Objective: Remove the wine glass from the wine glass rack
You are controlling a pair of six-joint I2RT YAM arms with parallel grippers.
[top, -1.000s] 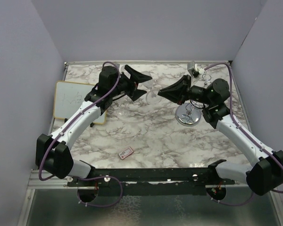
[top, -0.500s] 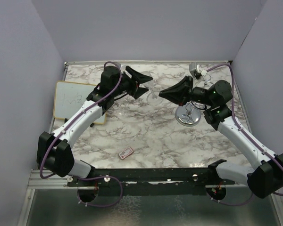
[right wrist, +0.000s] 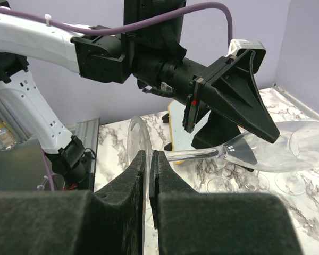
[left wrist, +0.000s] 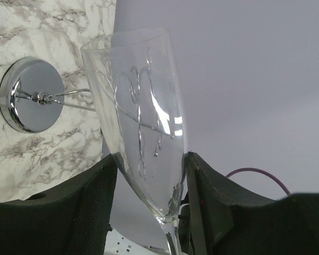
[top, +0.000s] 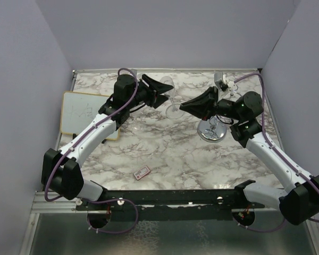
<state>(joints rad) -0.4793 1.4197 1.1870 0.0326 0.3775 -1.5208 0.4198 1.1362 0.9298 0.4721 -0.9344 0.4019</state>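
Observation:
The clear wine glass (top: 173, 109) hangs in the air, roughly level, between my two grippers. My left gripper (top: 162, 93) is shut on its bowl (left wrist: 143, 117), with a black finger (left wrist: 90, 207) on either side. My right gripper (top: 185, 103) is shut on the edge of the glass's round foot (right wrist: 135, 143); the stem runs from there to the bowl (right wrist: 287, 149). The wine glass rack (top: 211, 132), a chrome disc base with a post and wire loops, stands under my right arm and also shows in the left wrist view (left wrist: 29, 95). The glass is apart from the rack.
A framed whiteboard (top: 82, 112) lies at the table's left edge. A small red card (top: 142, 171) lies near the front middle. Purple walls close in the table on three sides. Clear round glass shapes (right wrist: 218, 183) show on the marble below the held glass.
Both grippers have stayed nearly in place with the glass held between them. The glass has turned, its bowl now further back beside the left fingers. The rack has stayed put.

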